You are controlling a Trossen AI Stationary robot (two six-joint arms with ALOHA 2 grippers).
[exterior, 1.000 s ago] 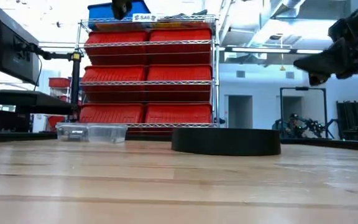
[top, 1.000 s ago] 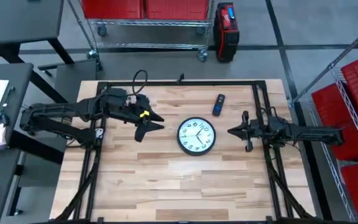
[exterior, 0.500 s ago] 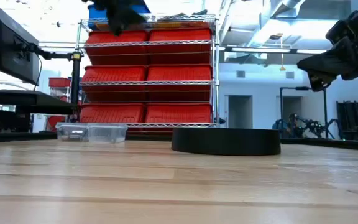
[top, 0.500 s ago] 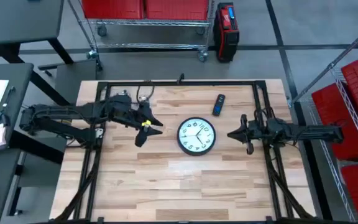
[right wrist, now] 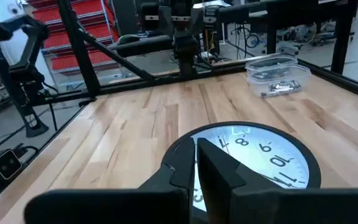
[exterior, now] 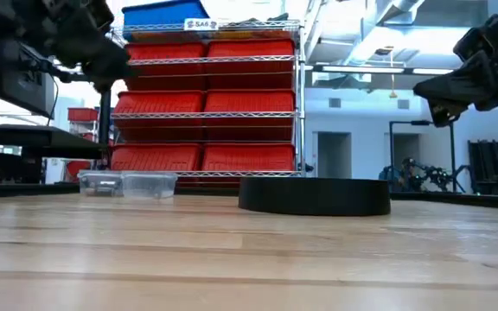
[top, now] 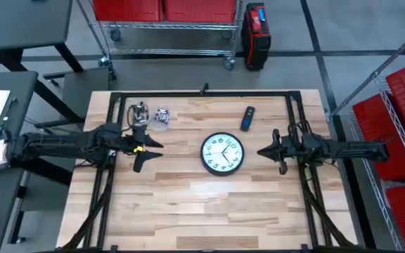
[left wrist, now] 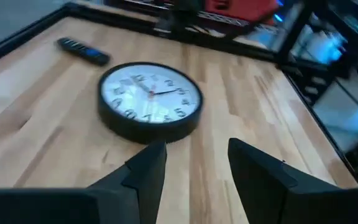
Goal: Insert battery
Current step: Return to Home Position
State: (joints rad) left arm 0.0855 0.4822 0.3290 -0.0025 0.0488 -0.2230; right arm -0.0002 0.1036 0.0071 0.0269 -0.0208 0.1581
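Note:
The round black-rimmed wall clock [top: 223, 154] lies face up at the middle of the table, resting on its back. No battery shows as such. My left gripper [top: 150, 156] hovers open left of the clock, its fingers [left wrist: 148, 171] pointing at the clock [left wrist: 149, 106] with nothing between them. My right gripper [top: 264, 150] hangs shut just right of the clock, above the table, and its shut fingers [right wrist: 199, 167] point over the clock's rim [right wrist: 185, 146]. In the low view the clock [exterior: 315, 196] lies flat, with my right gripper [exterior: 439, 89] high above it.
Two small clear containers [top: 140, 112] [top: 162, 116] with silvery bits stand at the far left of the table. A dark remote [top: 247, 118] lies beyond the clock. A black frame [top: 202, 94] rims the table. Bare wood spans the near half.
My left gripper has drawn back toward the table's left edge and slightly toward the near edge, staying open. The two clear containers it stood over now show uncovered.

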